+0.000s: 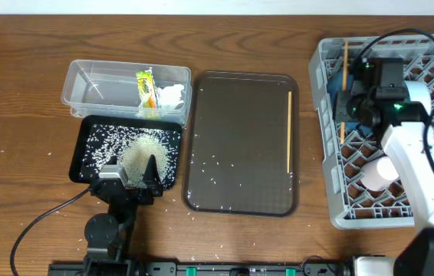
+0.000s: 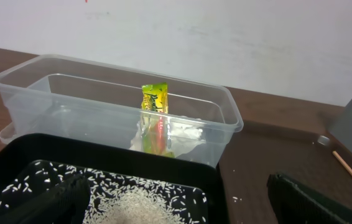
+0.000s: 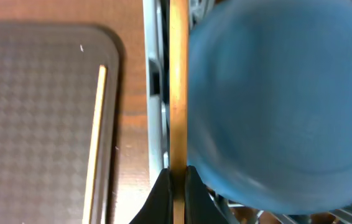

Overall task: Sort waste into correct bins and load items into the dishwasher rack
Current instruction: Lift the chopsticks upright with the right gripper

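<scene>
My right gripper point(image 1: 347, 103) point(image 3: 177, 177) is shut on a wooden chopstick point(image 1: 345, 61) point(image 3: 177, 93) over the left side of the grey dishwasher rack point(image 1: 332, 192). The chopstick sits right next to a blue bowl point(image 3: 275, 106). The second chopstick point(image 1: 290, 130) point(image 3: 95, 137) lies on the brown serving tray point(image 1: 240, 146). The clear tub point(image 1: 87, 77) point(image 2: 33, 81) holds the yellow-green wrapper point(image 1: 147, 90) point(image 2: 155, 118) and the white tissue point(image 1: 172, 95) point(image 2: 185, 134). The black tray point(image 1: 83, 157) point(image 2: 14, 155) holds a pile of rice point(image 1: 142, 146) point(image 2: 145, 202). My left gripper point(image 1: 133, 172) point(image 2: 179, 193) is open and empty at that tray's near edge.
Loose rice grains point(image 1: 217, 165) lie scattered on the brown tray and on the wooden table near the front edge. A small pale cup point(image 1: 378, 172) stands in the rack beside my right arm. A cable runs from the left arm across the table's front left.
</scene>
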`<act>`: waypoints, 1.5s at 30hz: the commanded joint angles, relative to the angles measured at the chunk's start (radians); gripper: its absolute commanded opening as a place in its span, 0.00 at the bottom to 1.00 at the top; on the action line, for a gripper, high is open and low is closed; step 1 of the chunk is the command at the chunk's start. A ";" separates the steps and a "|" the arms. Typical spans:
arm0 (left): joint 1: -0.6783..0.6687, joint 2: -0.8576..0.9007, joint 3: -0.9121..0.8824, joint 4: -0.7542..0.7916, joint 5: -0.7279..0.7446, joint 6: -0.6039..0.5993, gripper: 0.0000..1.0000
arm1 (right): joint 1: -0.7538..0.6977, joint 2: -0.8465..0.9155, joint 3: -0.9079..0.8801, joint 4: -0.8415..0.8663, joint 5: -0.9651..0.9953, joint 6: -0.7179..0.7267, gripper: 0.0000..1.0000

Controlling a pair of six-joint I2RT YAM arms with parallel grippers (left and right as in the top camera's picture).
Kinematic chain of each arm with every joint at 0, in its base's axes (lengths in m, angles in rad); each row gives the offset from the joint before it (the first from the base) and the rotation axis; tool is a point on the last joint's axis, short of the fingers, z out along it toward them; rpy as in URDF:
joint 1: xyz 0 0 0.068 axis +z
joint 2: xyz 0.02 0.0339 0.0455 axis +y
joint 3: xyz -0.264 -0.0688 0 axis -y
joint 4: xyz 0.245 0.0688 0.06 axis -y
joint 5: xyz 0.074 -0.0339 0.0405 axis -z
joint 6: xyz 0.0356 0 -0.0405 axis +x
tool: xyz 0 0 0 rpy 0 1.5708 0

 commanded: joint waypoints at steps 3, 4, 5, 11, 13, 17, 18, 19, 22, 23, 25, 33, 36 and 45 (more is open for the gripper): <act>0.004 -0.007 -0.026 -0.016 0.013 0.013 0.94 | -0.002 0.063 -0.005 -0.003 0.064 -0.052 0.01; 0.004 -0.007 -0.026 -0.016 0.013 0.013 0.93 | -0.001 0.066 -0.005 -0.005 0.048 -0.052 0.01; 0.004 -0.007 -0.026 -0.016 0.013 0.013 0.94 | -0.001 0.066 -0.005 -0.008 0.038 -0.052 0.02; 0.004 -0.007 -0.026 -0.016 0.013 0.013 0.94 | 0.035 0.008 -0.004 -0.043 -0.082 -0.032 0.66; 0.004 -0.007 -0.026 -0.016 0.013 0.013 0.94 | 0.074 -0.037 -0.004 -0.051 -0.171 -0.015 0.72; 0.004 -0.007 -0.026 -0.016 0.013 0.013 0.94 | 0.197 -0.072 -0.005 -0.072 -0.167 0.031 0.75; 0.004 -0.007 -0.026 -0.016 0.013 0.013 0.93 | 0.237 -0.069 -0.006 -0.083 -0.133 0.057 0.75; 0.004 -0.007 -0.026 -0.016 0.013 0.013 0.94 | 0.269 -0.060 -0.009 -0.089 -0.092 0.088 0.74; 0.004 -0.007 -0.026 -0.016 0.013 0.013 0.94 | 0.373 -0.009 -0.030 -0.092 0.108 0.245 0.68; 0.004 -0.007 -0.026 -0.016 0.013 0.013 0.93 | 0.399 0.017 -0.035 -0.085 0.184 0.305 0.68; 0.004 -0.007 -0.026 -0.016 0.013 0.013 0.94 | 0.430 0.077 -0.039 -0.067 0.309 0.394 0.66; 0.004 -0.007 -0.026 -0.016 0.013 0.013 0.93 | 0.402 0.263 -0.039 0.066 0.242 0.441 0.47; 0.004 -0.007 -0.026 -0.016 0.013 0.013 0.94 | 0.400 0.320 -0.039 0.090 0.187 0.442 0.35; 0.004 -0.007 -0.026 -0.016 0.013 0.013 0.93 | 0.402 0.415 -0.038 0.098 0.230 0.444 0.33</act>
